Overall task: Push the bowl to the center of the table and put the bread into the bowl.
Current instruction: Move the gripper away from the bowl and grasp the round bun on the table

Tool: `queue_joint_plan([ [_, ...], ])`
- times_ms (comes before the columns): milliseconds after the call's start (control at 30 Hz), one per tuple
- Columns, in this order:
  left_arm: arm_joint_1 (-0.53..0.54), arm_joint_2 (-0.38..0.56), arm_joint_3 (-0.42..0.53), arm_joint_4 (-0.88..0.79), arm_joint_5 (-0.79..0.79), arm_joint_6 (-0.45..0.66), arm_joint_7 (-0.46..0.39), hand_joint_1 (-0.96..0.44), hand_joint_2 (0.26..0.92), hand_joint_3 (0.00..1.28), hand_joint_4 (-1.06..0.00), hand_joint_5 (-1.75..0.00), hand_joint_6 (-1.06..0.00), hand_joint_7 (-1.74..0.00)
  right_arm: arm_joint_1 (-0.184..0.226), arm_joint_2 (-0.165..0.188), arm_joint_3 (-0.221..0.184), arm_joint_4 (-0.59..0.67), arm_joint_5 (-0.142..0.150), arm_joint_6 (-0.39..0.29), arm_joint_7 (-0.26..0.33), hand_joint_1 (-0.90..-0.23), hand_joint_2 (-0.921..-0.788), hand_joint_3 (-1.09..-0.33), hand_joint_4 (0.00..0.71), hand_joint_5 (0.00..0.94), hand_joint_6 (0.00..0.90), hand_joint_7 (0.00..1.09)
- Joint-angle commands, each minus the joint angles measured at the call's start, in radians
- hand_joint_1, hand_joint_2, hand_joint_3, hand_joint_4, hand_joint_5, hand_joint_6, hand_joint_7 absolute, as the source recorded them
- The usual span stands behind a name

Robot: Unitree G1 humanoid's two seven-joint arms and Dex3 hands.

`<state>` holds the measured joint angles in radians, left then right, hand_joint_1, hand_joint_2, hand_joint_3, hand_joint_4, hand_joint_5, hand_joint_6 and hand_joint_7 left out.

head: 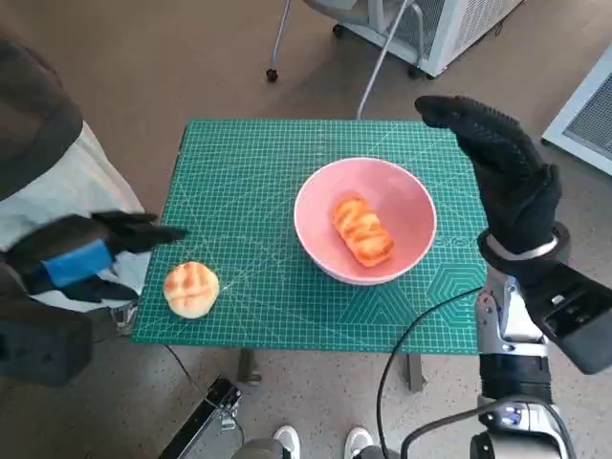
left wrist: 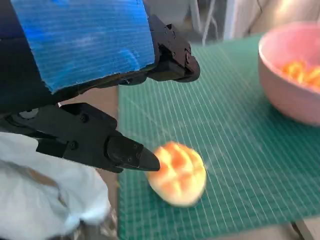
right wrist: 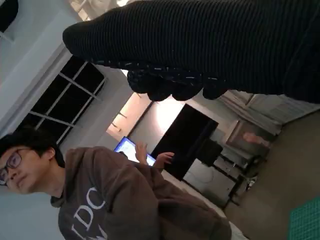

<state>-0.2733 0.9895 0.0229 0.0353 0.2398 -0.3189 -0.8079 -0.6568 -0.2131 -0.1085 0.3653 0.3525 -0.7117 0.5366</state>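
- The pink bowl (head: 365,221) sits a little toward three o'clock of the middle of the green desk (head: 249,172), and one long glazed bread (head: 362,230) already lies inside it.
- A second piece, the round scored bun (head: 191,289), rests on the mat near the desk's eight o'clock corner, well apart from the bowl.
- The left hand (head: 81,256) hovers at the nine o'clock edge, just beside the bun; in the left wrist view its fingers (left wrist: 131,152) are spread apart with nothing between them, one tip right next to the bun (left wrist: 178,173), though contact is too blurred to call.
- The right hand (head: 507,172) is raised above the three o'clock edge, off the bowl, holding nothing; the glove looks flat, but the wrist view hides how far its fingers spread.
- My read on handling: the bun looks light, soft and springy, with a glossy crust that may slip or dent under a hard squeeze.
- Best take, I'd judge, is across its widest part, fingers on opposite sides low near the mat, closing gently.
- The bowl looks rigid, smooth and light, so it should slide easily on the mat; a nudge low on its wall would be safer than at the rim.
- A person (right wrist: 115,200) shows in the right wrist view, right by the desk's nine o'clock edge.
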Motion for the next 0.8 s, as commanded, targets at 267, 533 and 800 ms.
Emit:
queue_joint_plan([
  [267, -0.112, -0.081, -0.184, 0.183, 0.196, -0.111, 0.103, -0.07, 0.822, 0.0, -0.3, 0.0, -0.41, -0.01, 0.013, 0.003, -0.007, -0.005, 0.024, 0.029, 0.036, -0.664, -0.921, -0.708, 0.117, 0.18, -0.001, 0.71],
  [533, -0.163, -0.156, -0.305, 0.346, 0.339, -0.178, 0.22, -0.07, 0.842, 0.01, -0.31, -0.01, -0.4, 0.0, 0.024, -0.003, -0.01, -0.028, 0.016, 0.035, 0.031, -0.657, -0.921, -0.709, 0.113, 0.188, -0.001, 0.71],
  [800, -0.217, -0.191, -0.397, 0.489, 0.443, -0.221, 0.297, -0.16, 0.91, 0.13, -0.54, -0.18, -0.52, -0.57, 0.038, -0.009, -0.016, -0.05, 0.004, 0.038, 0.02, -0.656, -0.921, -0.712, 0.112, 0.197, -0.001, 0.71],
])
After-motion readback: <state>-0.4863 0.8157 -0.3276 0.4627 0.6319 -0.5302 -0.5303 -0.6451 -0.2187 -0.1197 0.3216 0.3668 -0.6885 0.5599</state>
